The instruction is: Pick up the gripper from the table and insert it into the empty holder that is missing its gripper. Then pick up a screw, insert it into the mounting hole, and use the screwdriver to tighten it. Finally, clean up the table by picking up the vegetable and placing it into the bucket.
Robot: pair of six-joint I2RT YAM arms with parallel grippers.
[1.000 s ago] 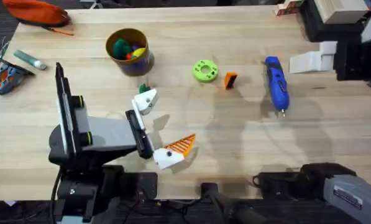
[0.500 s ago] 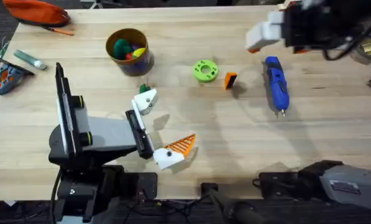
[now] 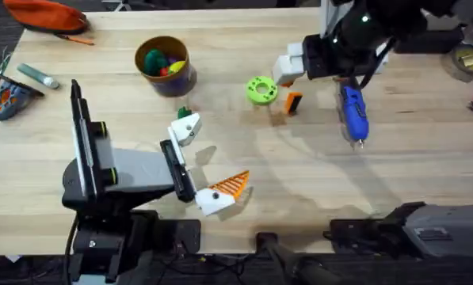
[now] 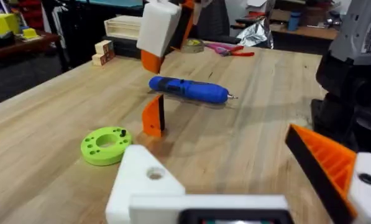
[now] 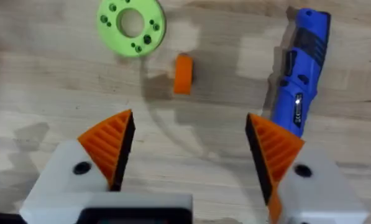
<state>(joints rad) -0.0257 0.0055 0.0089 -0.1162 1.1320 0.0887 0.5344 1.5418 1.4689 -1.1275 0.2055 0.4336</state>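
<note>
The right gripper (image 5: 188, 152), jaws spread wide, hovered above the small orange gripper tip (image 5: 183, 73), which stood between the green disc (image 5: 132, 25) at ten o'clock and the blue screwdriver (image 5: 300, 74) at two o'clock. Best lowered centred, clear of both neighbours.

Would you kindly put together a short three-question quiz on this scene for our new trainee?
1. True or false: the right gripper is open above the table.
2. Which object lies between the lime-green disc and the screwdriver? A) the bucket B) the small orange gripper C) the vegetable
3. Fill in: on the left arm, the holder has no ______ tip, unlike its twin mount.

Key: 1 true. 2 B. 3 orange ribbed.
</note>
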